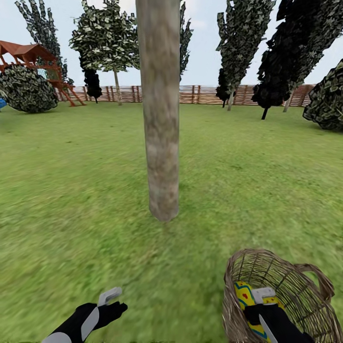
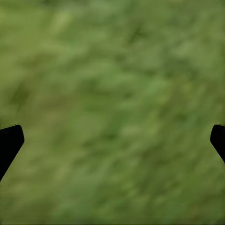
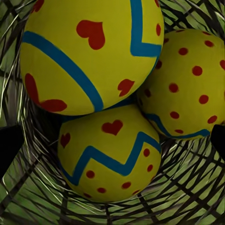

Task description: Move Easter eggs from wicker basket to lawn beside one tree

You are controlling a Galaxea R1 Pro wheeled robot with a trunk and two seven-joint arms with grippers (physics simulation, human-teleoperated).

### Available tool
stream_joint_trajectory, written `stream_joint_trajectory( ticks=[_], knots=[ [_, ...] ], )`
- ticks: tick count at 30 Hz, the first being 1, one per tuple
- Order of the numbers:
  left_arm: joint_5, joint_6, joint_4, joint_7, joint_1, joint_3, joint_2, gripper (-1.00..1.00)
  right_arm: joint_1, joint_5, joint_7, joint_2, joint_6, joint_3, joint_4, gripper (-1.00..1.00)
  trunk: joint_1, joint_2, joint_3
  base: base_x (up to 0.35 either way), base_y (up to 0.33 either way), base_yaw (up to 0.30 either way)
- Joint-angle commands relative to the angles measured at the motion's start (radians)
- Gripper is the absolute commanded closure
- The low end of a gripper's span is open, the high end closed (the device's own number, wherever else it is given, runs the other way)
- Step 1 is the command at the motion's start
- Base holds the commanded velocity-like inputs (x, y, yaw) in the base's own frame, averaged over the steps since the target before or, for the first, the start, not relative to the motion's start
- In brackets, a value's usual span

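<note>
Head view
- Ground: the lawn [image 1: 71, 200] is wide, flat and mottled green, running back to a brown slat fence [image 1: 200, 94].
- Surroundings: dark narrow trees stand along the fence, round bushes sit at both edges, and a red-roofed play frame [image 1: 33, 59] stands far left under a pale sky.
- Tree: the trunk [image 1: 161, 119] is thick, straight, mottled grey-brown, and rises out of the top edge; its foot meets the grass mid-picture.
- Basket: the basket [image 1: 295, 290] is brown woven wicker with a thin handle at its far-right rim, and stands on the grass at lower right, near the trunk but apart from it.
- Eggs: yellow shell with blue bands [image 1: 247, 297] shows inside the basket, partly behind the right arm.
- Right gripper: the right gripper [image 1: 263, 299] reaches into the basket's mouth; I cannot tell its finger state here.
- Left gripper: the left gripper [image 1: 112, 302] hangs over bare grass at lower left.

Left wrist view
- Surface: blurred green grass.
- Fingers: two black tips [image 2: 9, 143] sit at opposite edges, spread wide, nothing between them.

Right wrist view
- Eggs: three eggs [image 3: 110, 159] lie bunched and touching in the basket's bottom; they are yellow with red hearts and dots and blue bands, one a zigzag.
- Basket wall: dark wicker strands [image 3: 187, 187] ring them, with green showing through.
- Fingers: the dark tips [image 3: 8, 147] are at opposite edges, apart, not touching an egg.
</note>
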Motion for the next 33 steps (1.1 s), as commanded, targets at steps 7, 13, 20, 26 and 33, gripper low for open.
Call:
stream_joint_trajectory(
  ticks=[7,13,20,26,33],
  knots=[
    [0.005,0.007,-0.002,-0.002,0.000,0.005,-0.001,-1.00,0.000,-0.002,-0.007,-0.001,0.006,0.006,-0.001,-1.00,0.003,-0.002,-0.028,0.000,0.000,0.000],
    [0.005,0.007,-0.002,-0.002,0.000,0.005,-0.001,-1.00,0.000,-0.003,-0.007,-0.001,0.006,0.006,-0.001,-1.00,0.006,-0.004,-0.051,0.000,0.000,0.000],
    [0.005,0.006,-0.002,-0.003,0.000,0.005,-0.001,-1.00,0.000,-0.003,-0.007,0.000,0.006,0.006,-0.001,-1.00,0.007,-0.004,-0.063,0.000,0.000,0.000],
    [0.005,0.006,-0.002,-0.002,0.000,0.005,-0.011,-1.00,0.000,-0.002,-0.007,0.000,0.006,0.006,-0.001,-1.00,0.007,-0.004,-0.063,0.126,0.000,0.000],
    [0.004,0.007,-0.002,-0.001,0.000,0.005,-0.012,-1.00,0.000,-0.002,-0.007,0.000,0.006,0.007,-0.001,-1.00,0.009,-0.005,-0.082,0.003,0.000,0.000]
  ],
)
